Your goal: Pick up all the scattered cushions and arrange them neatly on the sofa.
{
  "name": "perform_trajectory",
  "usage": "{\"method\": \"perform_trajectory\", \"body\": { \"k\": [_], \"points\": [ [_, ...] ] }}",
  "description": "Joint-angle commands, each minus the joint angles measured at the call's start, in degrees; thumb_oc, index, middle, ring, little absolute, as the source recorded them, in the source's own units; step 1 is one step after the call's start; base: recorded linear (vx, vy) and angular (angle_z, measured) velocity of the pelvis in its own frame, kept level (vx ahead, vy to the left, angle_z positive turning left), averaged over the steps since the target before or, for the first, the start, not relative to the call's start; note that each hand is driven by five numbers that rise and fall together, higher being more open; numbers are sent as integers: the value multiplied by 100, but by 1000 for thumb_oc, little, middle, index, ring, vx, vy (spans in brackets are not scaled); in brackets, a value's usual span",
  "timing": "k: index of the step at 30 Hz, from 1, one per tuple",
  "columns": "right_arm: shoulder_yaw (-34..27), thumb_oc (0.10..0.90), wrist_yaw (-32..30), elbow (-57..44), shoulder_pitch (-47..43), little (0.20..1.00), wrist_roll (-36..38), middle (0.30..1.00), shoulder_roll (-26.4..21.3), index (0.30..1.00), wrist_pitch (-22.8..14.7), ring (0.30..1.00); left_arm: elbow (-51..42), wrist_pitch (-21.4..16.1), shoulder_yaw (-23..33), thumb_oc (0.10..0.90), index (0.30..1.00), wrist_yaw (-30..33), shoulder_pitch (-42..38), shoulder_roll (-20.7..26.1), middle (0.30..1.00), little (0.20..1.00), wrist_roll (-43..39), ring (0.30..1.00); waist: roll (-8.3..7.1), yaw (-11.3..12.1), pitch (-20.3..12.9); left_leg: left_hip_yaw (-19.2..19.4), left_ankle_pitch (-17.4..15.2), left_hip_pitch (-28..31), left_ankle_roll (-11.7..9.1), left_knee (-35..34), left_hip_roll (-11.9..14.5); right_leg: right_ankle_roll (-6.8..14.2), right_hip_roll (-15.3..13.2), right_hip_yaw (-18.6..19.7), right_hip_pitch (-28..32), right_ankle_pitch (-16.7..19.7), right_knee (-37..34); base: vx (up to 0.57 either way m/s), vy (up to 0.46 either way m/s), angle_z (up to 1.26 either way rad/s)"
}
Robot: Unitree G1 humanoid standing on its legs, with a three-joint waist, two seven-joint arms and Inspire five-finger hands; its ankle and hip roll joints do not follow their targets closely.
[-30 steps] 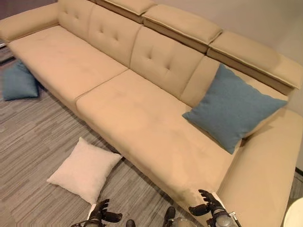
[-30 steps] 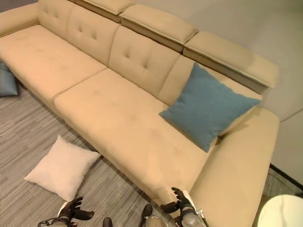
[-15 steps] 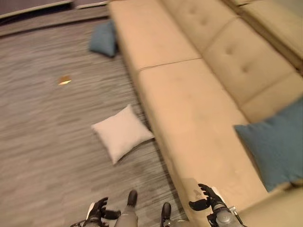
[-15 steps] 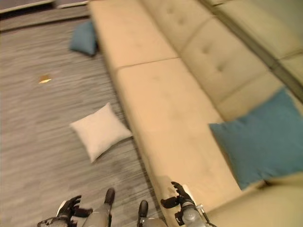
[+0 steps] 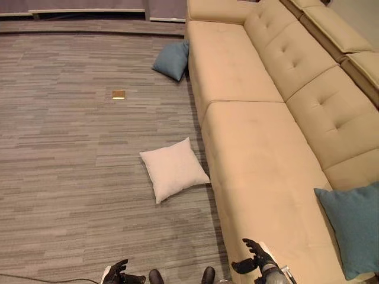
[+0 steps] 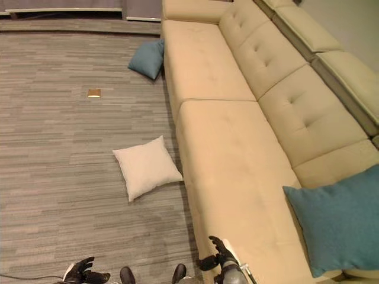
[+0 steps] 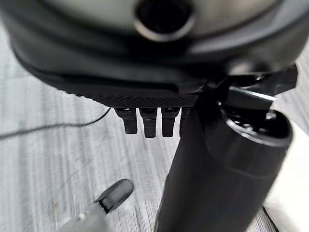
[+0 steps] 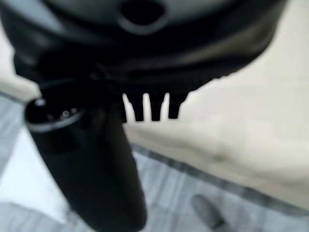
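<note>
View swung; white cushion beyond hands.

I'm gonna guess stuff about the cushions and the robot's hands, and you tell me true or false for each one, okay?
1. The white cushion lies on the floor. True.
2. Both blue cushions are on the sofa. False: one blue cushion is on the floor against the sofa's front; the other blue cushion is on the seat.
3. The right hand holds a cushion. False: it is open and holds nothing.
4. The left hand holds nothing. True.
5. A small gold square lies on the floor. True.
</note>
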Motion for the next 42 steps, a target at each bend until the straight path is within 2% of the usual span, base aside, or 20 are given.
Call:
{"method": "perform_trajectory", "body": {
  "k": [1, 3, 5, 8, 10, 11, 15, 16, 17, 18, 21, 24, 26, 31, 32, 33, 35, 37, 39, 42],
  "points": [
    [23, 800, -150, -61, -243, 900, -165, 900, -204, 900, -73, 900, 105, -74, 166, 800, 900, 26, 81, 166, 900, 900, 163, 900, -19, 146, 12, -598, -715, -292, -119, 409, 4, 349, -84, 260, -41, -573, 857, 48, 199, -7],
    [-13, 800, -152, -126, -254, 900, -92, 900, -173, 900, -94, 900, 80, -83, 142, 800, 900, 36, 0, 269, 900, 900, 171, 900, -32, 115, 53, -676, -609, -335, -45, 387, -56, 316, -48, 497, -310, -499, 1289, -13, 133, 1],
    [-19, 800, -146, -153, -249, 900, -57, 900, -182, 900, -76, 900, 15, -89, 119, 800, 900, 70, -98, 389, 900, 900, 164, 900, 33, -70, 145, -1035, -632, -242, 13, 362, -168, 346, 299, 1212, -790, -460, 1715, 48, 118, 16],
    [-24, 800, -174, -155, -216, 900, -20, 900, -174, 900, -87, 900, 37, -98, 114, 800, 900, 109, -121, 422, 900, 900, 151, 900, 75, -181, 172, -1216, -625, -166, 34, 289, -203, 232, 459, 1391, -1016, -458, 1683, 86, 42, 102],
    [-22, 800, -156, -193, -188, 900, 29, 900, -193, 900, -100, 900, 47, -100, 100, 800, 900, 104, -151, 461, 900, 900, 122, 900, 67, -270, 235, -1460, -601, -109, 26, 234, -280, 211, 605, 1536, -1173, -396, 1545, 94, -24, 49],
    [-55, 800, -138, -149, -152, 900, 60, 900, -214, 900, -90, 900, 69, -101, 74, 800, 900, 111, -210, 486, 900, 900, 114, 900, 57, -309, 293, -1723, -602, -112, -2, 274, -379, 234, 631, 1572, -1226, -341, 1449, 67, -33, 68],
    [-78, 800, -158, -82, -112, 900, 51, 900, -254, 900, -91, 900, 70, -127, -79, 800, 900, 130, -261, 454, 900, 900, 253, 900, 0, -351, 281, -1800, -751, -242, -124, 578, -464, 157, 532, 1392, -930, -376, 995, 50, -71, 153],
    [-64, 800, -164, -61, -90, 900, 20, 900, -295, 900, -104, 900, 68, -136, -116, 800, 900, 135, -250, 440, 900, 900, 287, 900, -22, -357, 287, -1727, -837, -394, -235, 901, -452, 119, 488, 1308, -785, -412, 834, 0, -106, 79],
    [70, 800, -166, 17, -178, 900, -67, 900, -345, 900, -86, 900, 92, -102, -97, 800, 900, 168, -224, 409, 900, 900, 251, 900, -91, -296, 398, -1529, -838, -816, -449, 1718, -300, 50, 405, 1180, -537, -454, 646, -23, -129, 59],
    [119, 800, -180, 49, -234, 900, -90, 900, -361, 900, -74, 900, 134, -67, -52, 800, 900, 183, -212, 410, 900, 900, 230, 900, -112, -256, 443, -1405, -810, -1011, -496, 2041, -204, -1, 387, 1119, -454, -466, 597, -42, -110, 81],
    [180, 800, -190, 157, -310, 900, -102, 900, -348, 900, -61, 900, 300, -5, 13, 800, 900, 239, -136, 394, 900, 900, 237, 900, -168, -189, 431, -1139, -862, -1172, -465, 2250, -4, -48, 370, 977, -319, -506, 494, 25, -50, 81],
    [188, 800, -186, 191, -302, 900, -98, 900, -304, 900, -28, 900, 455, 66, 119, 800, 900, 222, 44, 387, 900, 900, 274, 900, -212, -114, 307, -1059, -732, -1350, -351, 1869, 157, -3, 388, 886, -183, -531, 330, 156, 15, 25],
    [166, 800, -205, 220, -292, 900, -64, 900, -251, 900, -18, 900, 523, 98, 217, 800, 900, 189, 140, 402, 900, 900, 233, 900, -195, -6, 233, -1137, -324, -1486, -395, 1392, 269, 23, 433, 883, -40, -631, 345, 237, 83, 17],
    [121, 800, -176, 284, -208, 900, -130, 900, -122, 900, 9, 900, 522, 105, 196, 800, 900, 155, 168, 408, 900, 900, 316, 900, -211, 3, 102, -1141, -358, -1112, -274, 993, 99, 142, 365, 931, 78, -729, 619, 269, 163, -1],
    [150, 800, -151, 310, -221, 900, -147, 900, -66, 900, 18, 900, 491, 89, 184, 800, 900, 150, 146, 424, 900, 900, 321, 900, -192, 15, 101, -1071, -450, -900, -160, 887, 6, 289, 260, 980, -40, -586, 1123, 232, 237, -22],
    [150, 800, -151, 310, -222, 900, -147, 900, -65, 900, 18, 900, 491, 89, 184, 800, 900, 150, 146, 424, 900, 900, 321, 900, -194, 21, 104, -1064, -449, -893, -159, 882, 4, 291, 257, 987, -40, -589, 1129, 200, 245, -22],
    [190, 800, -128, 324, -269, 900, -185, 900, -32, 900, 43, 900, 401, 89, 150, 800, 900, 125, 108, 454, 900, 900, 327, 900, -149, -3, 154, -994, -522, -682, -10, 761, -64, 478, 99, 1080, -303, -146, 1911, 147, 198, -23],
    [170, 800, -135, 212, -282, 900, -171, 900, -6, 900, 31, 900, 288, 68, 37, 800, 900, 131, -12, 506, 900, 900, 381, 900, 11, -150, 251, -965, -569, -341, 87, 539, -41, 514, 75, 1179, -833, 31, 2798, 249, 250, -12],
    [156, 800, -122, 179, -270, 900, -151, 900, -17, 900, 40, 900, 249, 55, -19, 800, 900, 111, -33, 503, 900, 900, 397, 900, 45, -212, 258, -1000, -592, -210, 94, 465, -68, 458, 118, 1203, -959, -6, 2785, 190, 133, -4],
    [150, 800, -92, 147, -256, 900, -142, 900, -58, 900, 60, 900, 196, 68, -77, 800, 900, 59, -94, 480, 900, 900, 398, 900, 69, -345, 236, -1082, -678, 62, 81, 269, -165, 349, 250, 1066, -1192, -92, 2124, 245, 66, 2]
  ]
}}
